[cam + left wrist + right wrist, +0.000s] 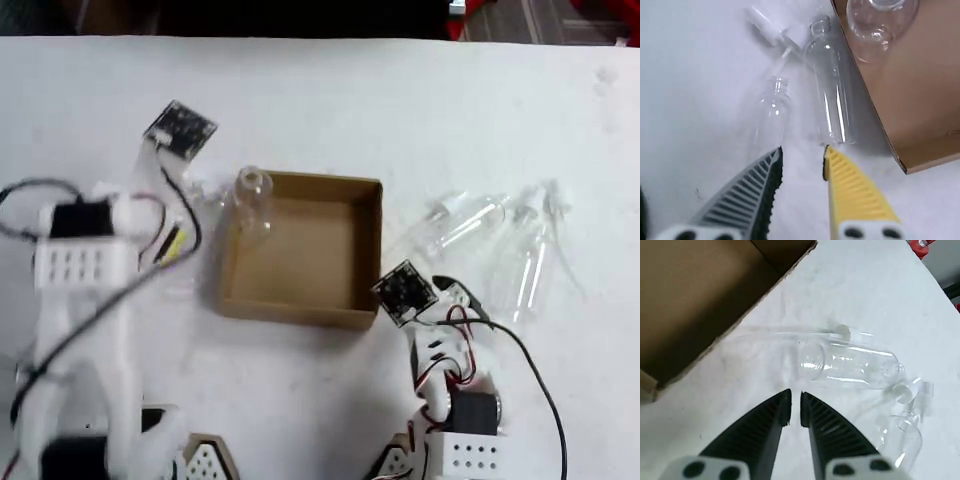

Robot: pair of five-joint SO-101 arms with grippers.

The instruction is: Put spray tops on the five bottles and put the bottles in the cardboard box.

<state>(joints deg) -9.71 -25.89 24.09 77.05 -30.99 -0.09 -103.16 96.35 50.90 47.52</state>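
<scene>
Left hand (pixel 802 152) is hovering open and empty above two bottles (pixel 832 100) lying beside the box (pixel 300 305). Right hand (pixel 795 396), almost closed and empty, is hovering by other bottles (pixel 850 365) on the counter (pixel 400 100).

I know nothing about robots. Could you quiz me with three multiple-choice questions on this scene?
1. The two bottles nearest the left gripper lie: A on the table beside the cardboard box; B inside it; C in a gripper.
2. The left gripper's fingers are: A both black; B grey and yellow; C both red.
3. That gripper is: A shut on a bottle; B shut on a cap; C open, empty.
Answers: A, table shows under them; B, one of each; C, bare gap between fingers.
</scene>
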